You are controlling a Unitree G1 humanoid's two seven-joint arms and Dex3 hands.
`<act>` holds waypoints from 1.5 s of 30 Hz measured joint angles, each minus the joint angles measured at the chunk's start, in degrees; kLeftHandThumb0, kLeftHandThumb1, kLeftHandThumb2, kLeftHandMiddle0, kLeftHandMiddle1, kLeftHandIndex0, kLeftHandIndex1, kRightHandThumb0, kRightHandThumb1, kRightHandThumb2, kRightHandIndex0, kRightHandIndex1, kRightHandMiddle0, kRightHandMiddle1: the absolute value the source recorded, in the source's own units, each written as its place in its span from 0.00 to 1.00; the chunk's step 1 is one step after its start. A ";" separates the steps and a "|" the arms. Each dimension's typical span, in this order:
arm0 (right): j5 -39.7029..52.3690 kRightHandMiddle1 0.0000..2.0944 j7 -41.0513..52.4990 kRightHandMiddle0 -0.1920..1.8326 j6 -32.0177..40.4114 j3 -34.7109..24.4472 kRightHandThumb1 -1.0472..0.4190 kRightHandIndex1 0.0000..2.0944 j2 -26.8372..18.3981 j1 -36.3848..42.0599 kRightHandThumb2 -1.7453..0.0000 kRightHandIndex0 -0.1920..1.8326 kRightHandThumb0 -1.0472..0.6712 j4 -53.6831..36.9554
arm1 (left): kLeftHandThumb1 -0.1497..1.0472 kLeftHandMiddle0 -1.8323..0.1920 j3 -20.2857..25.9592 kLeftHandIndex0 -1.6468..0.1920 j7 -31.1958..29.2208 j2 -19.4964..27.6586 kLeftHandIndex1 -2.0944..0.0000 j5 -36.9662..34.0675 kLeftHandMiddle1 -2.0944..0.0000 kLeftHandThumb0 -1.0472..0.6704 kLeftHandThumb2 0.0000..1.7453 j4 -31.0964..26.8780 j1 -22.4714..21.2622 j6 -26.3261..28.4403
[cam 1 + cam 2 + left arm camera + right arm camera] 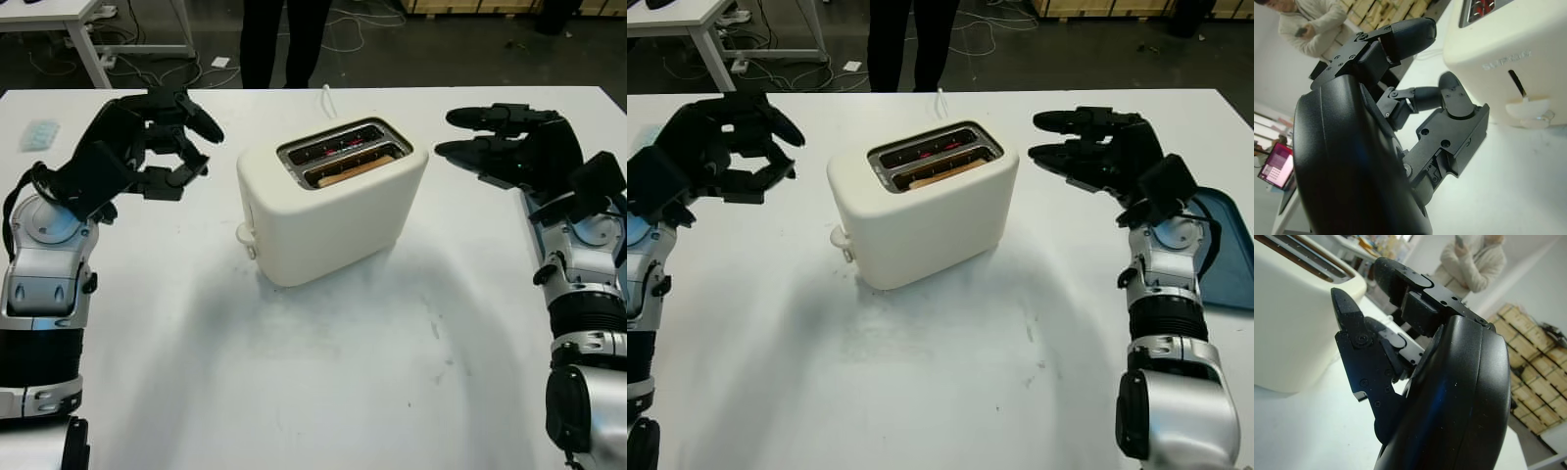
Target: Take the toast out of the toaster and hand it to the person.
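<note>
A cream two-slot toaster [328, 211] stands in the middle of the white table [323, 372]. A slice of toast [355, 168] sits low in its near slot; the far slot glows red. Its lever [244, 233] sticks out of the left end. My left hand [181, 132] hovers left of the toaster, nearly closed and holding nothing. My right hand [480, 137] hovers just right of the toaster's top, open, fingers pointing toward it. A person [284, 39] stands behind the far table edge, also seen as a person [1471, 259] in a light sweater.
A blue tray [1225, 245] lies at the right table edge behind my right arm. A small pale blue object [39, 134] lies at the far left. The toaster's white cord [328, 98] runs toward the far edge. Desks and stacked crates stand beyond.
</note>
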 measured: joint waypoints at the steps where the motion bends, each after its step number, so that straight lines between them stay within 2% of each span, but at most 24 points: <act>1: 0.00 0.00 0.01 0.61 -0.01 -0.02 0.19 0.00 0.02 0.00 1.00 0.67 0.48 0.03 | 0.44 0.54 0.00 0.58 -0.13 0.00 0.40 -0.22 0.32 0.79 0.54 0.03 -0.20 0.01; 12: -0.07 0.00 -0.69 0.61 0.03 0.15 0.20 0.00 0.11 0.00 1.00 0.67 0.43 -0.81 | 0.43 0.54 -0.01 0.57 -0.17 0.01 0.38 -0.18 0.32 0.69 0.60 1.33 -0.95 -1.76; 19: -0.03 0.00 -0.54 0.61 0.17 0.16 0.20 0.00 0.26 -0.02 1.00 0.67 0.43 -0.71 | 0.52 0.53 -0.05 0.57 0.11 0.25 0.40 1.26 0.35 0.65 0.62 1.56 -0.94 -2.87; 24: -0.07 0.00 -0.57 0.62 0.15 0.17 0.20 0.00 0.37 -0.28 1.00 0.67 0.42 0.13 | 0.54 0.51 -0.04 0.55 0.13 0.41 0.41 1.74 0.36 0.65 0.61 1.75 -0.94 -3.48; 27: -0.07 0.00 -0.58 0.62 0.15 0.16 0.20 0.00 0.37 -0.29 1.00 0.67 0.42 0.14 | 0.52 0.51 -0.04 0.55 0.13 0.41 0.41 1.73 0.37 0.66 0.60 1.75 -0.94 -3.47; 31: -0.06 0.00 -0.62 0.62 0.15 0.15 0.20 0.00 0.37 -0.30 1.00 0.67 0.41 0.25 | 0.41 0.51 -0.03 0.54 0.05 0.30 0.41 1.35 0.35 0.71 0.60 2.42 -1.04 -4.12; 34: -0.06 0.00 -0.61 0.62 0.15 0.14 0.20 0.00 0.37 -0.30 1.00 0.68 0.41 0.28 | 0.39 0.51 -0.03 0.55 -0.11 0.17 0.40 1.13 0.35 0.74 0.60 2.61 -1.09 -4.14; 40: -0.01 0.00 -0.51 0.63 0.06 -0.04 0.20 0.00 0.49 -0.54 1.00 0.68 0.42 1.00 | 0.48 0.51 -0.04 0.55 0.12 0.09 0.40 1.52 0.35 0.66 0.64 2.60 -1.12 -4.20; 45: -0.01 0.00 -0.51 0.63 0.03 -0.05 0.20 0.00 0.53 -0.69 1.00 0.68 0.42 1.46 | 0.56 0.49 -0.08 0.54 0.31 0.48 0.43 1.94 0.38 0.64 0.62 2.35 -1.12 -4.20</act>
